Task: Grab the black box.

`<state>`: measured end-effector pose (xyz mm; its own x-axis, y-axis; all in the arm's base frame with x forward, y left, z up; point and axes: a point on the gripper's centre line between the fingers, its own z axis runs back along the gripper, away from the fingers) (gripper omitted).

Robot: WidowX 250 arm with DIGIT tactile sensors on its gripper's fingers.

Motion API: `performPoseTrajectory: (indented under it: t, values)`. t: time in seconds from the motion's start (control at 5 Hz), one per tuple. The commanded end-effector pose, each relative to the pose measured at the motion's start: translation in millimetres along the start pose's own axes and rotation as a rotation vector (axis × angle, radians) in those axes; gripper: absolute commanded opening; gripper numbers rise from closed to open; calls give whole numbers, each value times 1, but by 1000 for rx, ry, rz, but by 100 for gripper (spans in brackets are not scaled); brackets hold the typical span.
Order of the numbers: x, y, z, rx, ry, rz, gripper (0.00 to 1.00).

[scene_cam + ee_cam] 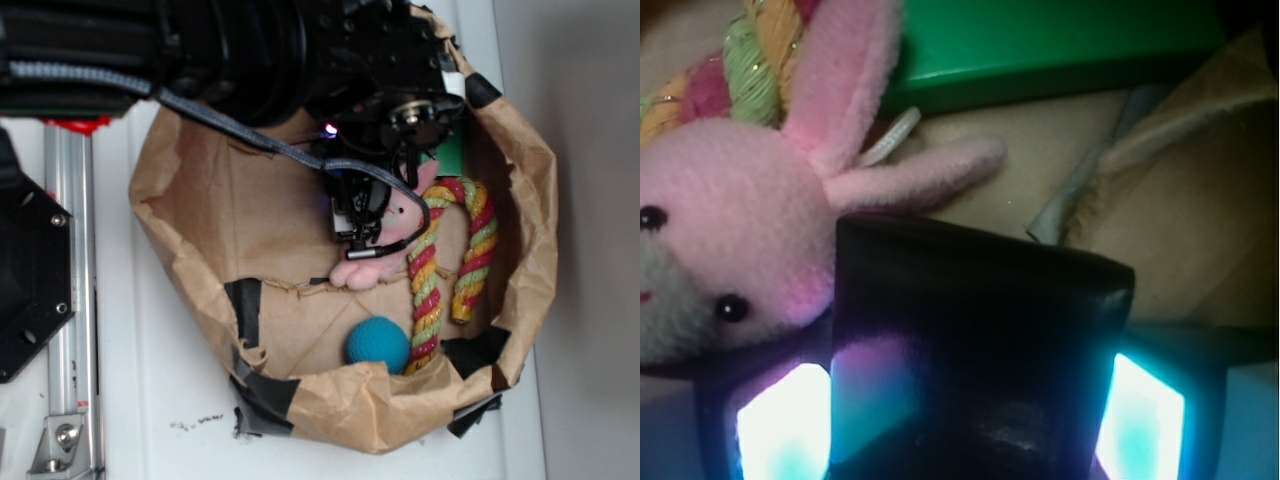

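Gripper: the black robot gripper point(362, 225) hangs low inside the crumpled brown paper bag point(200, 210), down among the toys; from the wrist view its two glowing finger pads point(785, 425) stand either side of the box with the box filling the gap between them; whether they press it yet I cannot tell, so it looks parted round the box, not clearly clamped

Black box: the small squarish glossy black box point(980, 340) sits between the pads, its near top edge tilted slightly; in the exterior view the gripper hides it almost wholly

Neighbours: the fuzzy pink plush bunny point(730, 250) lies touching or just beside the box on one side; the flat green rectangular box point(1040, 45) lies beyond it, apart; the striped red, yellow and green rope cane point(450, 265) and the teal knitted ball point(378, 343) lie farther off

Doing it well, as I judge: close squarely on the two flat side walls, low enough to hold; the skin looks slick, so squeeze firmly

Risk: the bunny's ear or cheek could get pinched in; the box could twist if caught on a corner
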<state>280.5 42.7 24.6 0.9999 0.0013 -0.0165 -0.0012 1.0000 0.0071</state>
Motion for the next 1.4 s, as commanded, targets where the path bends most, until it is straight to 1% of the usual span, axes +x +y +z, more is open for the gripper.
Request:
performPoseTrajectory:
  t: [0.0,0.2,0.4,0.6,0.8,1.0,1.2]
  values:
    - [4,-6,1,-30,-18,15,0]
    - [-2,-7,13,-20,-17,-57,0]
    - [-9,-21,63,5,-96,-269,0]
    - [-7,-43,114,-35,-191,-361,0]
    - [1,-57,162,-41,-167,-363,0]
    - [-1,-59,158,-66,-147,-373,0]
    - [-5,-62,153,-53,-141,-365,0]
